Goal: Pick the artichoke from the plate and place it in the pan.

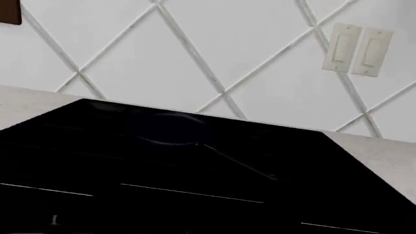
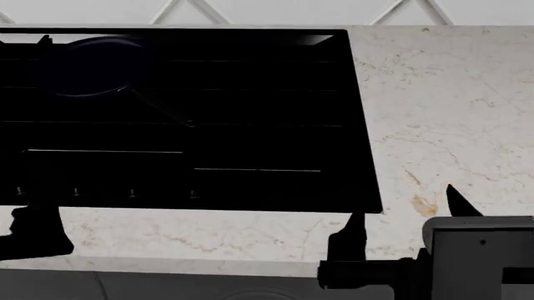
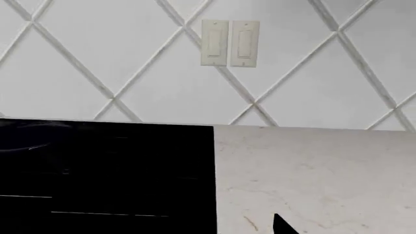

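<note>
The black pan (image 2: pixel 84 65) sits on the far left part of the black cooktop (image 2: pixel 250 125), its thin handle (image 2: pixel 159 107) pointing toward the front right. It also shows in the left wrist view (image 1: pixel 167 129), faint against the glass. The artichoke and the wooden plate are out of view. My right gripper (image 2: pixel 404 215) is open and empty, low over the marble counter just right of the cooktop's front corner; one fingertip (image 3: pixel 283 225) shows in the right wrist view. My left gripper (image 2: pixel 34 232) is a dark shape at the counter's front left, its jaws unclear.
The marble counter (image 2: pixel 442 112) stretches right of the cooktop. A white diamond-tiled wall (image 3: pixel 130 63) stands behind, with two light switches (image 3: pixel 229 43). The counter's front edge (image 2: pixel 209 265) runs just before my grippers.
</note>
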`<state>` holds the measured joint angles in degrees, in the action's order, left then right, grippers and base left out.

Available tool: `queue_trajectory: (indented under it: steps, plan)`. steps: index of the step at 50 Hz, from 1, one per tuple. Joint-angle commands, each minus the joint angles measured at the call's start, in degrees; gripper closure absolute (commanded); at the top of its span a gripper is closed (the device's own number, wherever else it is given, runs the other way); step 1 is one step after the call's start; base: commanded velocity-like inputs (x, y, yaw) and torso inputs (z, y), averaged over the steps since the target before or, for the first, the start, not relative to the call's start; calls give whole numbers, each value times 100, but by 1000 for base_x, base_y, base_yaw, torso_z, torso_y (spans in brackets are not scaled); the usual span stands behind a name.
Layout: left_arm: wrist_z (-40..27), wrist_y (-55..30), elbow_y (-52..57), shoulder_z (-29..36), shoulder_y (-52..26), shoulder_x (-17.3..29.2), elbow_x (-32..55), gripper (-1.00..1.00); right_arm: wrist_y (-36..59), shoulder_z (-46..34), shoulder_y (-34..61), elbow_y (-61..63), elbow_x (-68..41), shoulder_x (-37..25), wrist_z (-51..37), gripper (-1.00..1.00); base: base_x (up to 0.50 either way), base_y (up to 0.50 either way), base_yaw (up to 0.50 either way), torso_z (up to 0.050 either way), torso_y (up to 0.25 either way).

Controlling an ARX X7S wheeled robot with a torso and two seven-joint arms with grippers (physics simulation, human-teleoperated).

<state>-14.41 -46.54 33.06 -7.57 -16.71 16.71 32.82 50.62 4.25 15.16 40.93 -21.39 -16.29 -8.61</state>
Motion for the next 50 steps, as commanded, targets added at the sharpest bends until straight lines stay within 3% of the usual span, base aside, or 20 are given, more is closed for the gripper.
queue_trajectory:
  steps: [1,50]
  plan:
    - [-447,-1592,1133,-583,-677,466,937,-100,1841,710,764,1273,-736,-200,-156,-100,0,0,0,0,0]
    - [-622,-1574,1385,-532,-257,567,1089,-100,1635,462,356,1412,-827,-381,-335,-100,0,483,0,0,0]
